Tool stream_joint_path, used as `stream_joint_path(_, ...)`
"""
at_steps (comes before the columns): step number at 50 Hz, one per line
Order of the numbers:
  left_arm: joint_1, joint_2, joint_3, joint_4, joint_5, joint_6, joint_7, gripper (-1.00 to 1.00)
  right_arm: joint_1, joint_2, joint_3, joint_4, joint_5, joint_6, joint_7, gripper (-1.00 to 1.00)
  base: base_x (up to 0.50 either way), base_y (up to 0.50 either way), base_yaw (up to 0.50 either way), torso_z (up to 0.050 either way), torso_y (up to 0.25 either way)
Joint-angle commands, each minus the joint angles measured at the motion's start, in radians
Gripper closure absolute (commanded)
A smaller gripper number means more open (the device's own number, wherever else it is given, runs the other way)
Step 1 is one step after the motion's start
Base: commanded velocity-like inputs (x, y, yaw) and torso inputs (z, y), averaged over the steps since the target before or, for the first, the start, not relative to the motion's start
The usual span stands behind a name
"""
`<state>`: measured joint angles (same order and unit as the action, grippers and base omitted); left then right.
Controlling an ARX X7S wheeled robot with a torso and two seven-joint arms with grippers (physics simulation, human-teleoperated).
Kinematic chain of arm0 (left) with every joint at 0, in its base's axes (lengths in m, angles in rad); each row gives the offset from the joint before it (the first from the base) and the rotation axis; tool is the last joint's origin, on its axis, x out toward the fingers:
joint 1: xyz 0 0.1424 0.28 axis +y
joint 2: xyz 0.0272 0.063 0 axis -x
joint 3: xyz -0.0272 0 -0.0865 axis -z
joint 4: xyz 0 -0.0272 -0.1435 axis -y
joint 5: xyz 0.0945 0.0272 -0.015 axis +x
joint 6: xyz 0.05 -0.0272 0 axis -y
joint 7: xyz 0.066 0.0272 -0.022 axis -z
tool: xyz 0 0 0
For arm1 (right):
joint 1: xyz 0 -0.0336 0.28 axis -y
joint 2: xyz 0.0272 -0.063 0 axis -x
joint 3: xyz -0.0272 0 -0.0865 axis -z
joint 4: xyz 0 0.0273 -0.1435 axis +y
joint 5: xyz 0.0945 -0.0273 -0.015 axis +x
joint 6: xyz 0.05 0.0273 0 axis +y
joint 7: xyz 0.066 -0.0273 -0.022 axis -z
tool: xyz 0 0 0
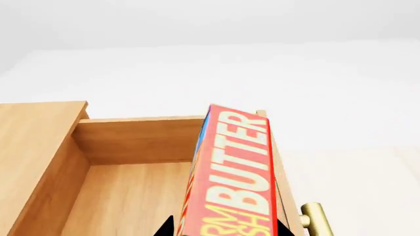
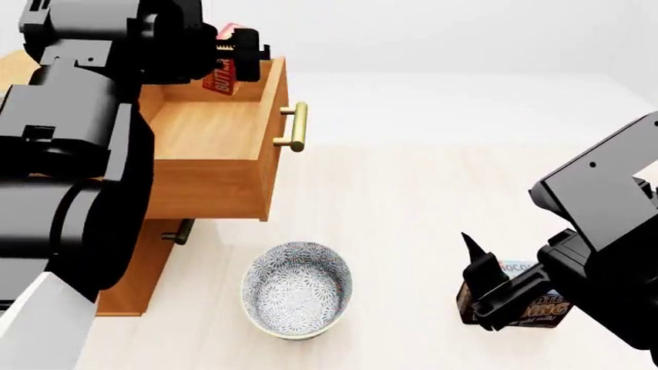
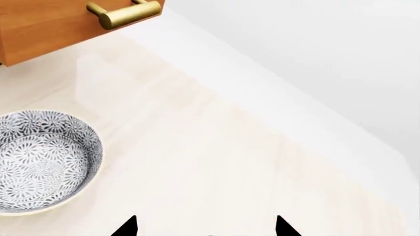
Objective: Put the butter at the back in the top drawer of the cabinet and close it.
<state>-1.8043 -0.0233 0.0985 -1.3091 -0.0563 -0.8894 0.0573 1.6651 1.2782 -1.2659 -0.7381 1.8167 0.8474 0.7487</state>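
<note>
Head view has my left arm reaching over the cabinet [image 2: 154,254], its left gripper [image 2: 228,62] clamped on the butter [image 1: 237,177] above the pulled-out top drawer [image 2: 221,127]. My right gripper [image 3: 204,228], fingertips apart and holding nothing, hangs well off from the cabinet.

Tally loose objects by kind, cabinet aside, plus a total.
Boxes: 2, the butter in the left hand above the open top drawer, and the chocolate pudding box on the floor by the right hand.
Bowls: 1, the patterned bowl.
Total: 3.
</note>
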Motion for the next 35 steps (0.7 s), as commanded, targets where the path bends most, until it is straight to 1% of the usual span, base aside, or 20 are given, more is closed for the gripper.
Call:
stream_joint_path(1,-0.001,0.003,-0.066,0.0,0.041,0.009,-0.016,1.0,-0.007,0.001,0.002,0.002,-0.007,0.001,-0.004,-1.0,0.0,0.0,0.0,0.0,0.01)
stream_joint_path(17,0.018,-0.011,-0.115,0.0,0.046,0.005,-0.024,1.0,-0.008,-0.004,0.005,0.006,-0.003,0.008,0.005,-1.0,0.0,0.0,0.0,0.001,0.001)
stream_joint_path(35,0.035,-0.021,-0.133,0.0,0.05,0.007,-0.024,1.0,-0.016,-0.011,0.006,0.011,-0.007,0.01,0.014,-1.0,0.0,0.0,0.0,0.0,0.001)
